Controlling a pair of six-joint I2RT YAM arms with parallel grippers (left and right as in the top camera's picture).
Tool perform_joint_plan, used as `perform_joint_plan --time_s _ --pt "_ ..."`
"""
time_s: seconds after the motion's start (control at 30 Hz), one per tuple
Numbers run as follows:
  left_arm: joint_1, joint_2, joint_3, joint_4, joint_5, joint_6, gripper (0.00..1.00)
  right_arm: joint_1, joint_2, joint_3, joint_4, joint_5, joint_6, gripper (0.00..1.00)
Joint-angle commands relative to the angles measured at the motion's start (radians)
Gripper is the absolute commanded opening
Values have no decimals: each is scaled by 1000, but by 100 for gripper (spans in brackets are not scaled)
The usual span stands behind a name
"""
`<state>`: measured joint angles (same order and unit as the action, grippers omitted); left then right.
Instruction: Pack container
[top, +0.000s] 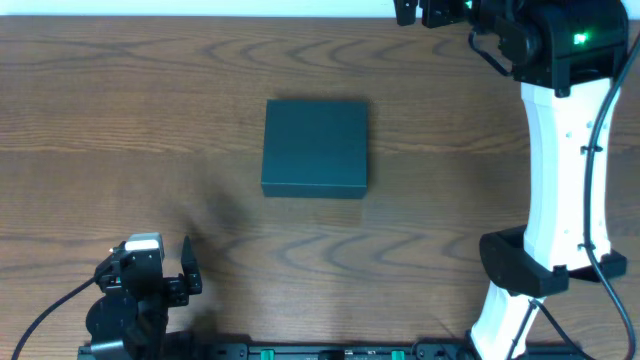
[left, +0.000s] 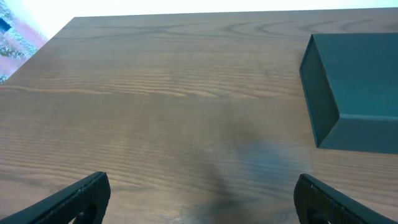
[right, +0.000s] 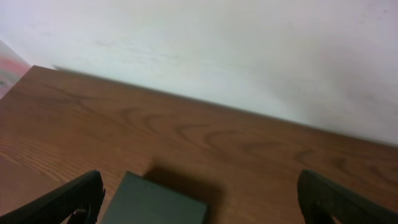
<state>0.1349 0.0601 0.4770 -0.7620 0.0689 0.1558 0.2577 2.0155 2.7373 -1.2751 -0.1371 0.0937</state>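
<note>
On table (top: 90, 120) centre: container (top: 315, 145) closed, well apart from left hand (left: 202, 185), right hand (right: 200, 182), both wide.

I count one teal container (top: 315, 147), upper middle of the frame, one wooden table (top: 100, 120), two grippers, left gripper (top: 150, 268) lower left, right gripper (top: 422, 12) upper right

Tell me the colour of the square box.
The square cardboard box is dark teal-green; overhead view.
</note>
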Motion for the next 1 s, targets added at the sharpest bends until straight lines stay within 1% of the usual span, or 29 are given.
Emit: perform_joint_plan --time_s 0.0,0.57,0.63,0.7,0.77,0.8,0.87,0.97 --pt "4 -9 7 2 6 -6 95 8 7 4 -1 6 -13 99" --pt "4 -9 7 2 6 -6 95 8 7 4 -1 8 -14 99" --pt "4 -9 7 2 6 -6 95 8 5 4 -18 121 -51 99" --pt "4 -9 7 2 6 -6 95 35 -51 -11 -18 181 -51 99" --pt "4 -9 7 2 6 -6 95 107 -172 -91 24 233 -51 99" --pt "4 -9 7 2 6 -6 95 146 -243 -161 55 241 -50 99" --pt "4 -9 7 2 6 -6 95 208 -387 -333 137 242 -50 99" --pt "4 -9 7 2 6 -6 95 235 -572 -589 263 242 -25 99"
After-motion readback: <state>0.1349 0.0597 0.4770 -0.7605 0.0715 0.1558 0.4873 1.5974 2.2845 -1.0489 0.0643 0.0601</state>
